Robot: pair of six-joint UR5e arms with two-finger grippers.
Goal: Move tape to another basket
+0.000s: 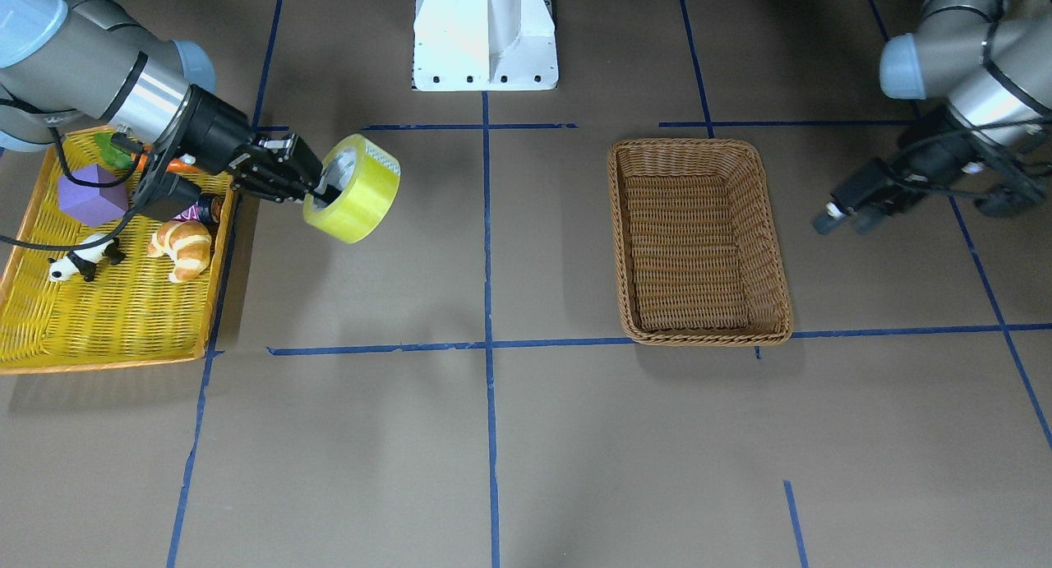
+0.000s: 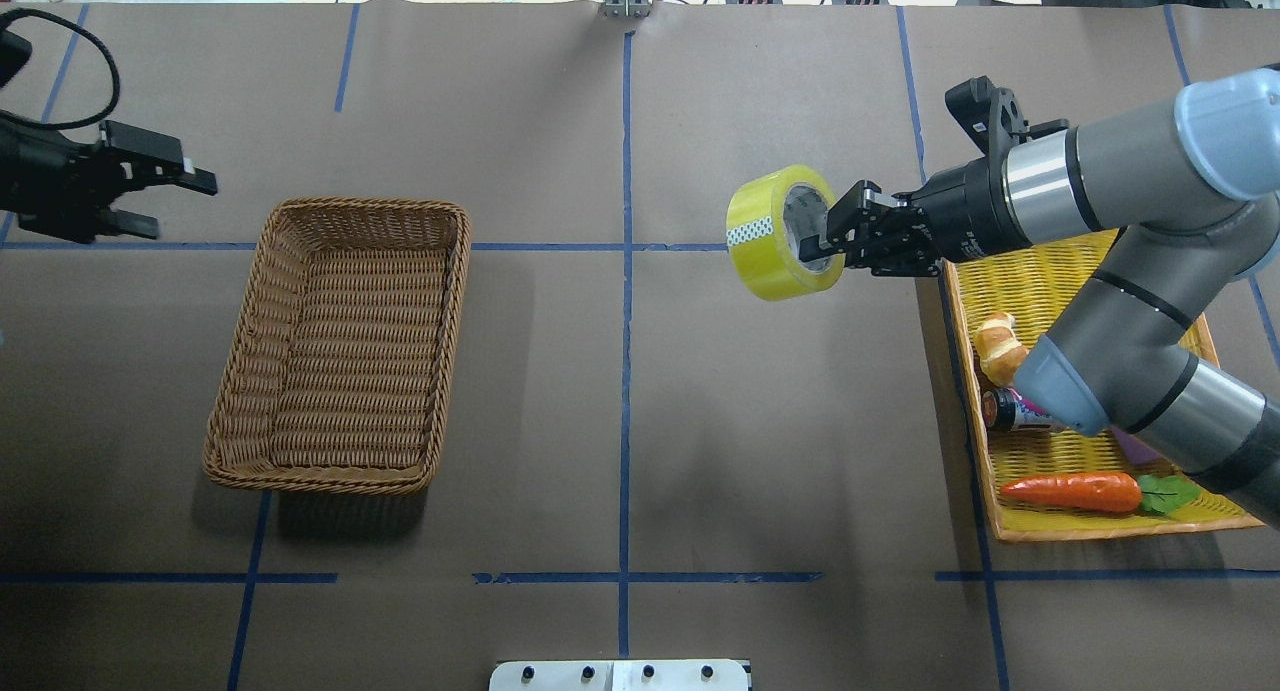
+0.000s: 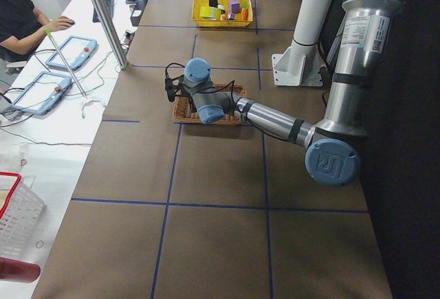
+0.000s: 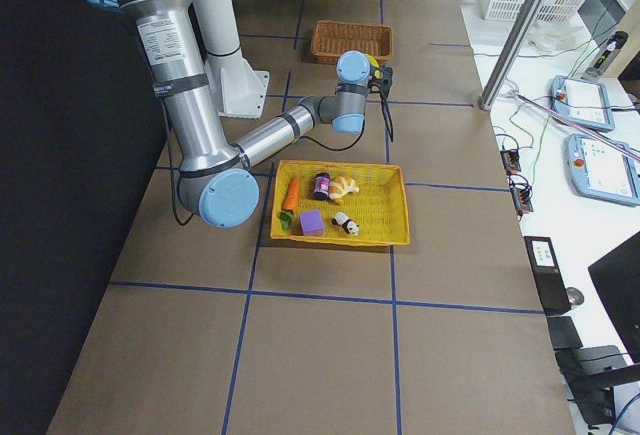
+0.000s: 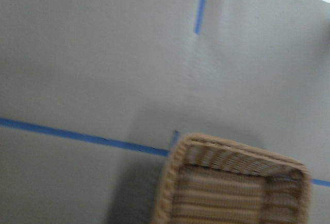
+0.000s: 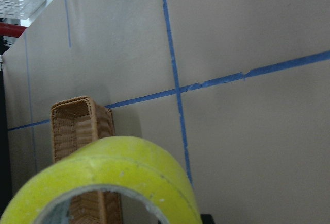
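Tape (image 2: 765,256) above desk (image 2: 720,431), grasped at its core by right end effector (image 2: 822,254), left end effector (image 2: 180,209) released near brown basket (image 2: 345,371).

Ahead of the right claw (image 2: 815,251), which carries the wide yellow-green tape roll (image 2: 765,241) above the brown desk (image 2: 600,391), only flat surface lies before the deep brown wicker basket (image 2: 370,205), its top open. Past the basket's far side hovers the left claw (image 2: 185,209). Just behind the right claw sits the flat yellow woven tray (image 2: 1090,533).
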